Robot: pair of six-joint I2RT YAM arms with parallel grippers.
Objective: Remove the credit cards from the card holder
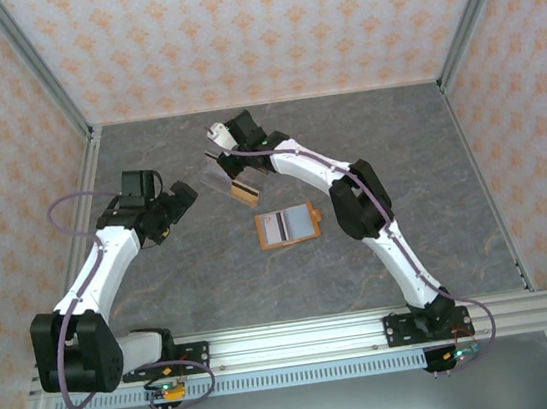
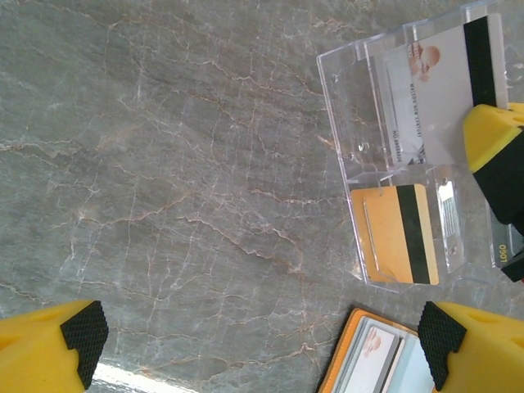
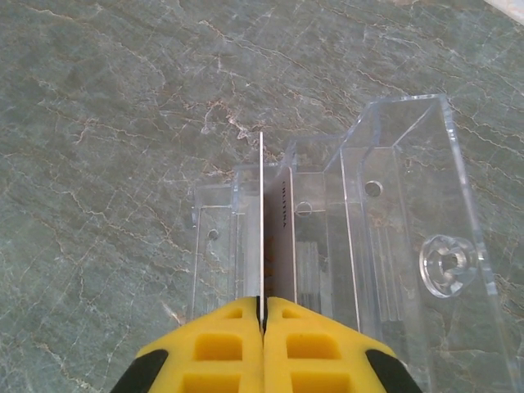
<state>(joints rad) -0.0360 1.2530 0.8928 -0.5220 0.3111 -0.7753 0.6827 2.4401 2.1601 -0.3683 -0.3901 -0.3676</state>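
Note:
The orange card holder (image 1: 264, 236) lies open on the table at the centre, with credit cards (image 1: 294, 224) in its grey pockets; its corner (image 2: 342, 360) also shows in the left wrist view. My right gripper (image 3: 262, 304) is shut on a pale credit card (image 3: 260, 221) standing on edge over a clear plastic piece (image 3: 409, 196). From the left wrist the same card (image 2: 434, 90) shows a dark stripe. A tan striped card (image 2: 399, 233) lies flat in the clear piece. My left gripper (image 2: 262, 344) hangs open over bare table, left of the holder.
The clear plastic piece (image 1: 222, 179) sits behind and left of the holder, under the right gripper (image 1: 219, 159). The left gripper (image 1: 179, 203) hovers to its left. Patterned walls and metal posts bound the grey marbled table (image 1: 396, 138) on three sides.

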